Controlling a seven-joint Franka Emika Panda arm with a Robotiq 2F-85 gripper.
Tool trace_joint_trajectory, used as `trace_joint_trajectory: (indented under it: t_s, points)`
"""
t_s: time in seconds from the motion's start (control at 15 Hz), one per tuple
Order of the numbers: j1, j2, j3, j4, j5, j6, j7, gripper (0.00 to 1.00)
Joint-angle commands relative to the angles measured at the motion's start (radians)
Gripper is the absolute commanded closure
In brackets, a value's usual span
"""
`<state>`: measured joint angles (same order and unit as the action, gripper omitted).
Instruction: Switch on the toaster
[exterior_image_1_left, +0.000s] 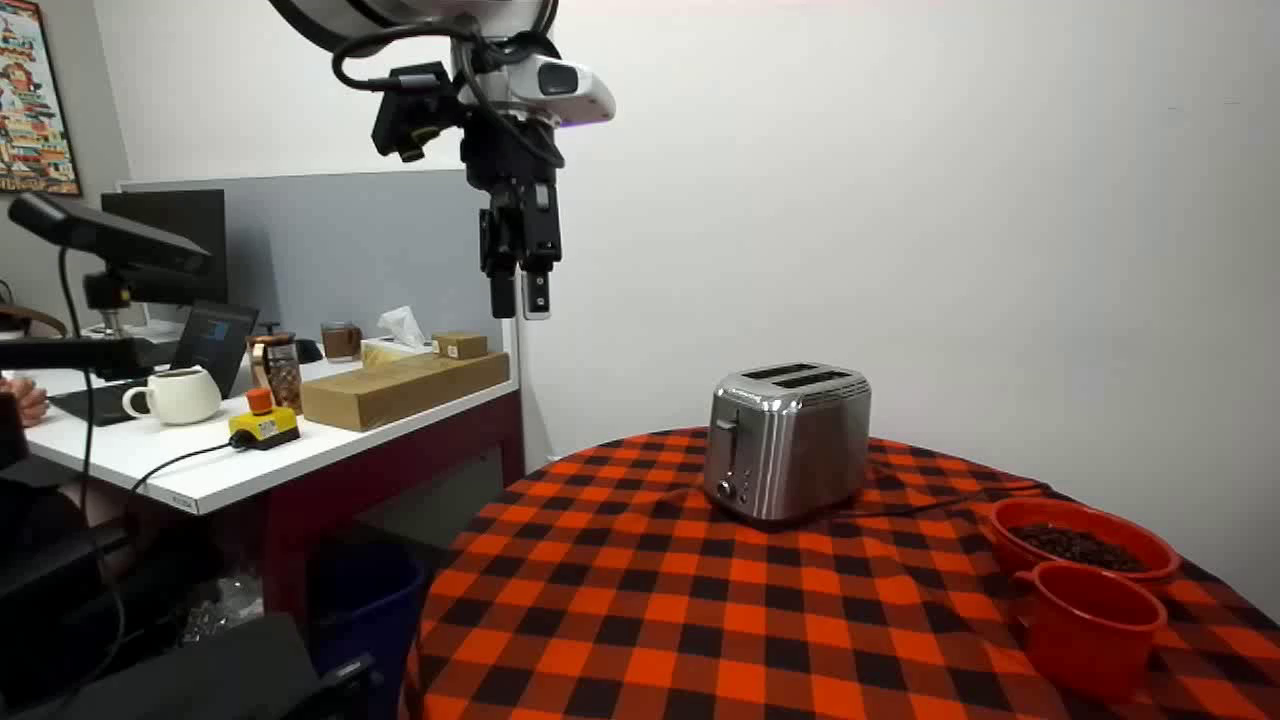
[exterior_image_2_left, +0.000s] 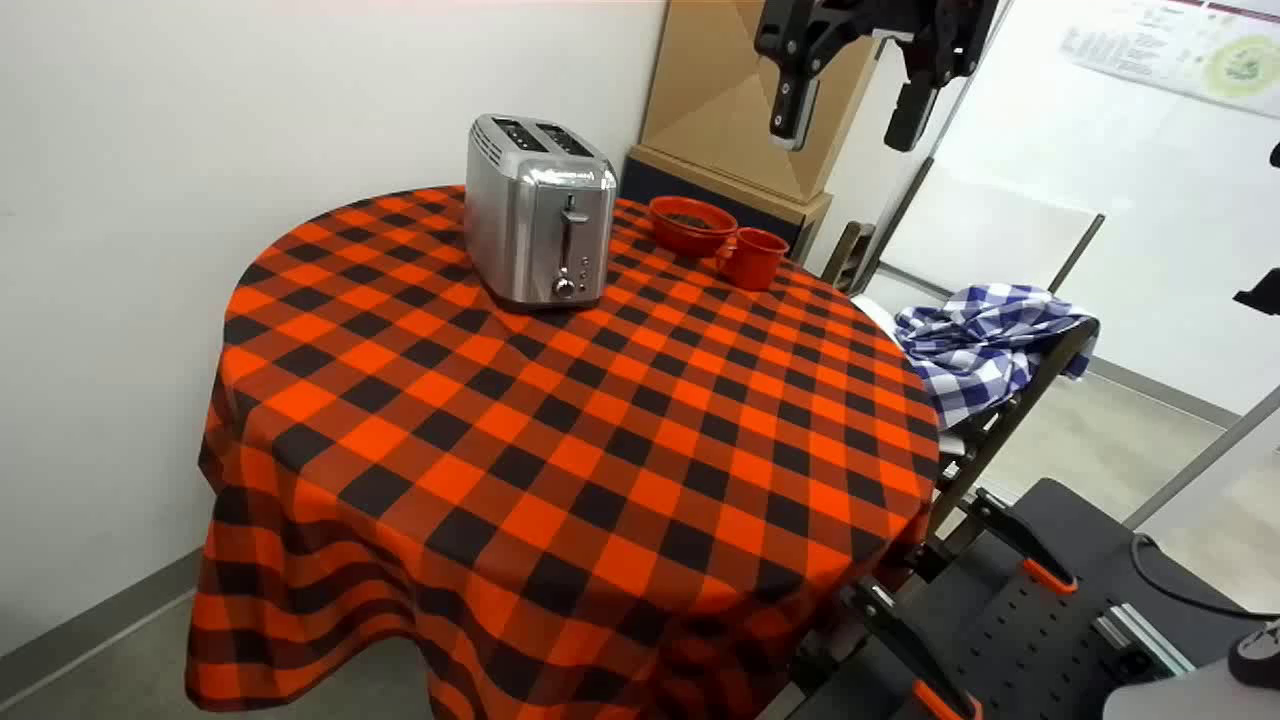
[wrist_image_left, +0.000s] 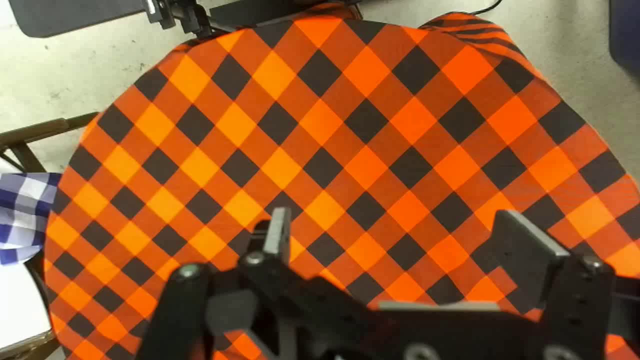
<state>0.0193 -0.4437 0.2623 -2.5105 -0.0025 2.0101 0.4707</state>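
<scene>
The toaster (exterior_image_2_left: 528, 225) stands upright on the table (exterior_image_2_left: 560, 470), its lever (exterior_image_2_left: 574, 216) raised. The gripper (exterior_image_2_left: 848, 136), jaws apart and empty, hangs well clear. Switching-on appears not begun; pressing the lever remains.

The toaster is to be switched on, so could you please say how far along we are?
Done: nothing visible yet; the lever on the toaster sits up high. In hand: nothing; the open end effector hangs empty, apart from the toaster. Left: probably reaching the lever and pressing it down.
</scene>
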Motion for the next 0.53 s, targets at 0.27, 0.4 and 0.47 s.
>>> trace_joint_trajectory:
  t_s: [0.27,0.4,0.47]
  points:
    - [0.007,0.117,-0.004,0.098,-0.088,0.033,-0.022,0.00]
    - [0.006,0.175,-0.007,0.154,-0.115,0.051,-0.012,0.00]
    - [0.008,0.208,-0.012,0.183,-0.128,0.064,-0.016,0.00]
